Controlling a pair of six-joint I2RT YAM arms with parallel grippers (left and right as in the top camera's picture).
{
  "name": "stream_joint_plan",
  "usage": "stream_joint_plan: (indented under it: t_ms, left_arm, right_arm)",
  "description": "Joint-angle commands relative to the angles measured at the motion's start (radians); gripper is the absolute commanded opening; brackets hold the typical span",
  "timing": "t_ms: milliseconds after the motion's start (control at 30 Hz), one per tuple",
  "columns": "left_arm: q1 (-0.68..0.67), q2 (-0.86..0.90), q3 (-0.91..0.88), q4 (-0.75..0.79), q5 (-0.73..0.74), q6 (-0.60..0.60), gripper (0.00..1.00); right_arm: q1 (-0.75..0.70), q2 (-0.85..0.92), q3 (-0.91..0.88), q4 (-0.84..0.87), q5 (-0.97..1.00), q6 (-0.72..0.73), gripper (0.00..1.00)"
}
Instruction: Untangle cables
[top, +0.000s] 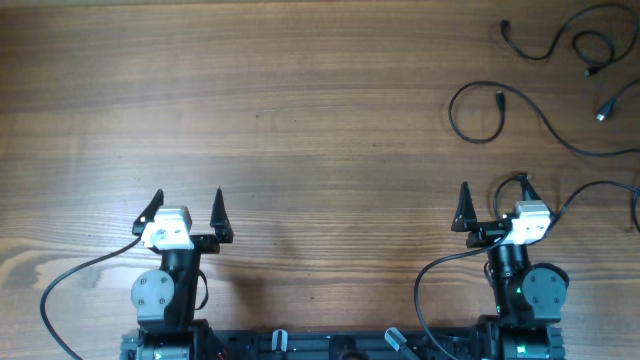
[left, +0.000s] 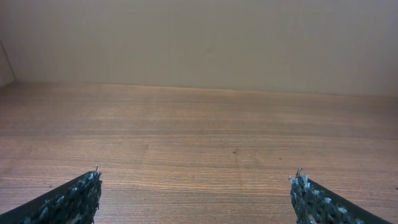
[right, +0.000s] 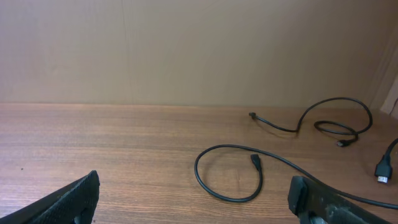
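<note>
Both pincers are sitting wide open, gripping nothing: the black-fingered left gripper and right gripper. Thin black cables with small plug ends are lying loose as separate strands on the brown wooden table, beyond the right gripper and off to its right.

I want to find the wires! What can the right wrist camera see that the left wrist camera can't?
Only the right wrist view: the cables, thin black cords lying loose on the wood, one curled into a loop, plus the right gripper.
Only the left wrist view: the left gripper, with no cords in front of it.
Both: the wooden table, a plain wall behind it, and two dark fingers spread wide open at the bottom corners.
</note>
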Motion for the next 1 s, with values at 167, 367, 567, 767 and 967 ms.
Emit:
stream_joint_plan:
  t_ms: [167, 367, 567, 767, 967]
  left_arm:
    - [-0.004, -0.011, -0.007, -0.005, -0.005, -0.018, 1.00]
    - [-0.004, -0.011, -0.007, -0.004, -0.006, -0.018, 1.00]
    - [-0.004, -0.011, -0.007, -0.003, -0.006, -0.018, 1.00]
    - [-0.004, -0.010, -0.007, -0.002, -0.006, -0.018, 1.00]
    - [-0.004, -0.010, -0.007, -0.002, -0.006, -0.018, 1.00]
  right_arm:
    - [-0.002, -0.009, -0.002, 0.003, 0.014, -0.013, 1.00]
    - [-0.002, -0.009, -0.002, 0.003, 0.014, -0.013, 1.00]
    - [-0.002, -0.009, -0.001, 0.003, 0.014, -0.013, 1.00]
    - [-0.002, -0.009, -0.002, 0.003, 0.014, -0.013, 1.00]
    - [-0.002, -0.009, -0.002, 0.003, 0.014, -0.013, 1.00]
